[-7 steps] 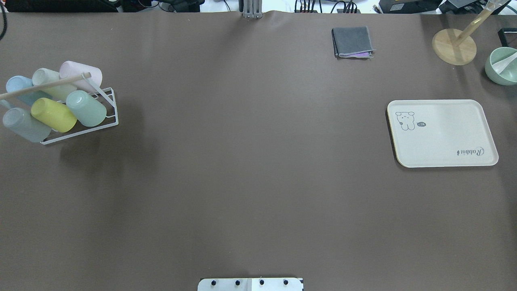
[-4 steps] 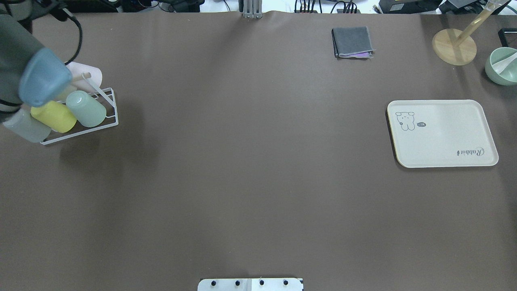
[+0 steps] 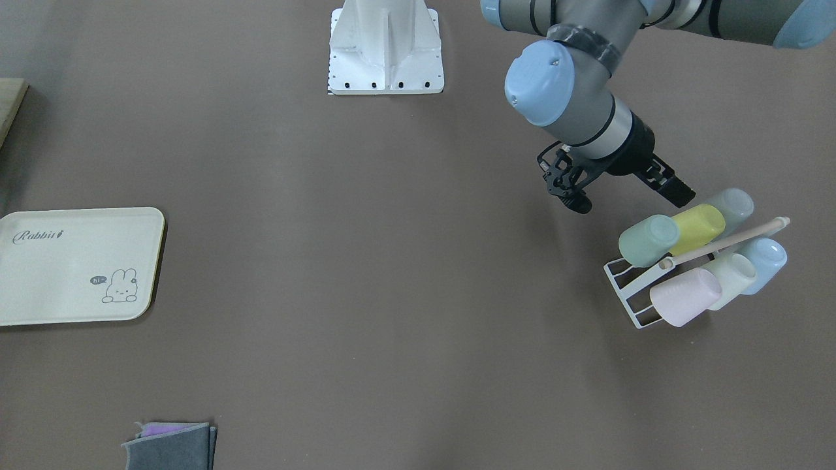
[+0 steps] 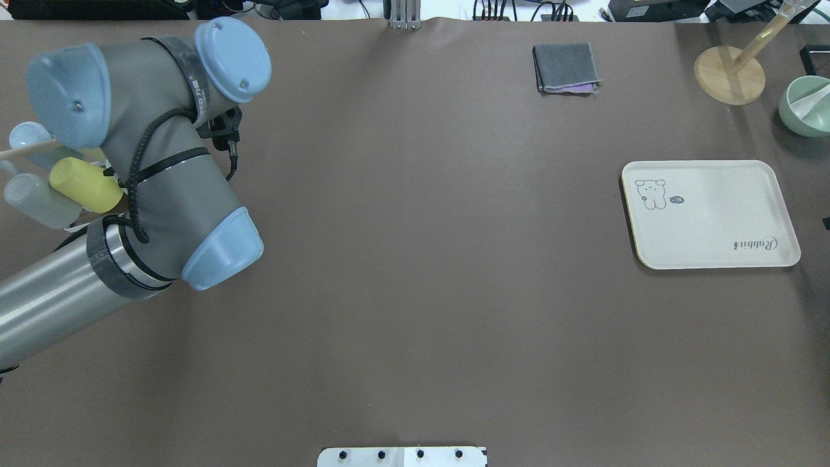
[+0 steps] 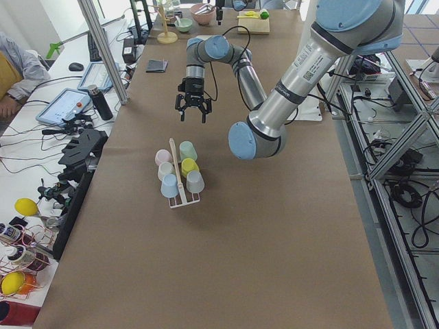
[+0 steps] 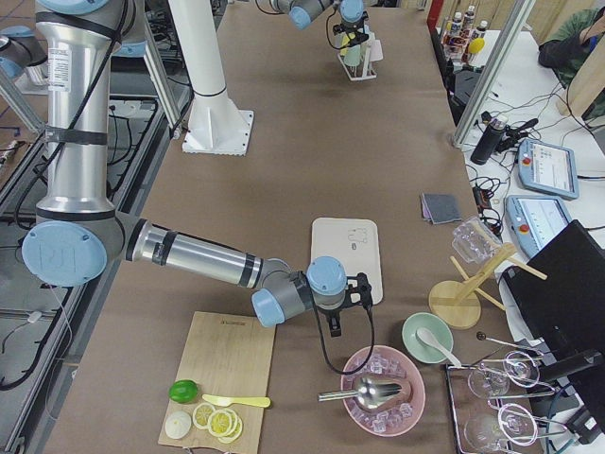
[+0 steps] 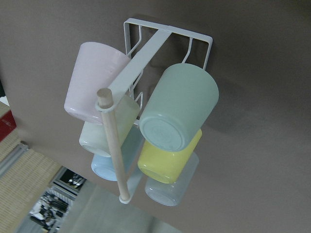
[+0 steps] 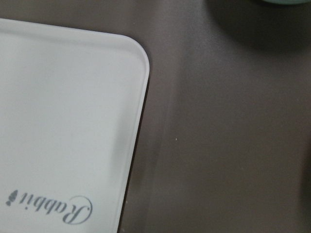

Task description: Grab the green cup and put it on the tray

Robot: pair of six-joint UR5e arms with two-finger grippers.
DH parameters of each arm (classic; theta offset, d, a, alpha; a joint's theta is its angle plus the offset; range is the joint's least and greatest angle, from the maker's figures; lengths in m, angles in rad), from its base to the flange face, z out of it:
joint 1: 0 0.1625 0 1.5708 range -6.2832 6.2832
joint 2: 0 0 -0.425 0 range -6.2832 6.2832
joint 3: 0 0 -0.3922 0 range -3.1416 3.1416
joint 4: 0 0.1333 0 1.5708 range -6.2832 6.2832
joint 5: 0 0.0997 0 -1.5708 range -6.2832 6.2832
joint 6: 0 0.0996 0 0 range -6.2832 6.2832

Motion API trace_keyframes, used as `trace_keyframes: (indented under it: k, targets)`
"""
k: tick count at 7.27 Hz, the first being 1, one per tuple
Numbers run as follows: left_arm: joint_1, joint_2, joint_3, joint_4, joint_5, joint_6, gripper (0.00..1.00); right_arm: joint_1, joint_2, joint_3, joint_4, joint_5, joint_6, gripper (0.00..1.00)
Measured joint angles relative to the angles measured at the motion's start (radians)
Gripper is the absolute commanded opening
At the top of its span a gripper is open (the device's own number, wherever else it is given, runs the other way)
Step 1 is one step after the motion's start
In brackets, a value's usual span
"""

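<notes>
The green cup (image 3: pixel 648 240) lies tilted on a white wire rack (image 3: pixel 627 287), at the end next to the yellow cup (image 3: pixel 699 225). In the left wrist view the green cup (image 7: pixel 177 114) shows its base, right below the camera. My left gripper (image 3: pixel 630 199) is open and empty, hanging above the rack just on the robot's side of the green cup; it also shows in the exterior left view (image 5: pixel 192 118). The left arm hides the green cup in the overhead view. The tray (image 4: pixel 710 214) lies far right, bare. My right gripper (image 6: pixel 336 322) hovers by the tray's corner (image 8: pixel 136 53); it is open.
The rack has a wooden handle (image 3: pixel 725 241) and holds several other cups, pink (image 3: pixel 682 297), pale cream, blue and grey-blue. A folded grey cloth (image 4: pixel 565 67), a wooden stand (image 4: pixel 729 74) and a green bowl (image 4: pixel 807 107) sit at the far right of the table.
My left arm has swung in from the left edge over the rack and now covers the green cup in the overhead view. Cups and tray have not moved.
</notes>
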Motion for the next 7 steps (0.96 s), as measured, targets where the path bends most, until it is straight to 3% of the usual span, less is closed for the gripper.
trace_keyframes:
  k: [2, 4, 7]
  targets:
    - [0.02, -0.002, 0.068, -0.075, 0.069, 0.168, 0.98, -0.038, 0.067, -0.052, 0.018, -0.022, 0.053, 0.99]
    - [0.048, -0.004, 0.129, -0.069, 0.099, 0.198, 0.98, -0.068, 0.113, -0.092, 0.021, -0.024, 0.123, 0.98]
    - [0.116, -0.019, 0.192, -0.023, 0.168, 0.203, 0.98, -0.087, 0.121, -0.118, 0.019, -0.017, 0.148, 0.79]
